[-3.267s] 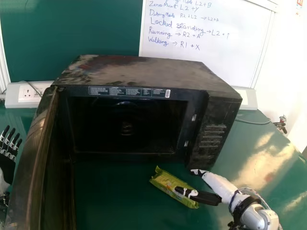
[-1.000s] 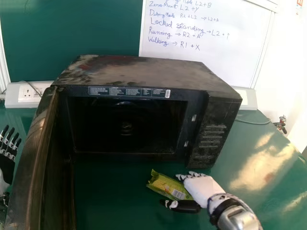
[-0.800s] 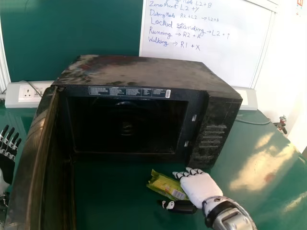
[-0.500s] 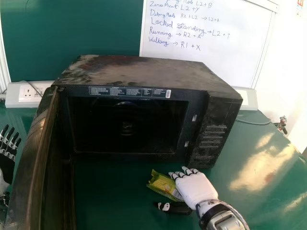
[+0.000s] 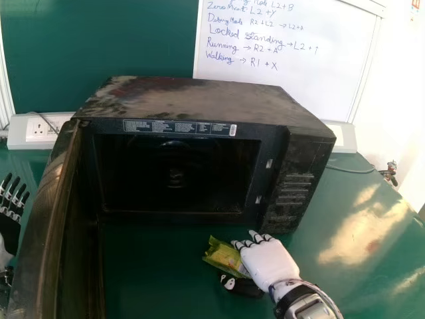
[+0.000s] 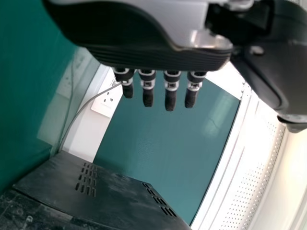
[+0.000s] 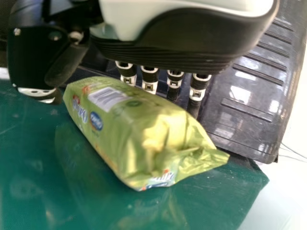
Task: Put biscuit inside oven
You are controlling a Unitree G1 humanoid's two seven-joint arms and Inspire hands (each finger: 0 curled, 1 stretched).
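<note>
The black oven point(image 5: 199, 100) stands on the green table with its door swung out on the left. In front of it lies the green biscuit packet point(image 5: 226, 256), its right end under my right hand point(image 5: 269, 262). The fingers are fairly straight on the packet's oven side, and the thumb is on the near side. In the right wrist view the packet point(image 7: 129, 129) lies below my right hand point(image 7: 172, 43), between its thumb and fingers. My left hand point(image 5: 12, 206) is at the left edge beyond the door; in the left wrist view this hand point(image 6: 144, 52) has straight fingers.
The open oven door point(image 5: 53, 226) juts towards me along the left. The oven's control panel point(image 5: 292, 189) rises just behind my right hand. A white socket strip point(image 5: 40, 131) runs behind the oven, and a whiteboard point(image 5: 279, 73) stands at the back.
My right hand has moved left over the packet, and lately its thumb came slightly nearer to it. Since the oldest frame the packet has shifted a little left. My left hand has kept still.
</note>
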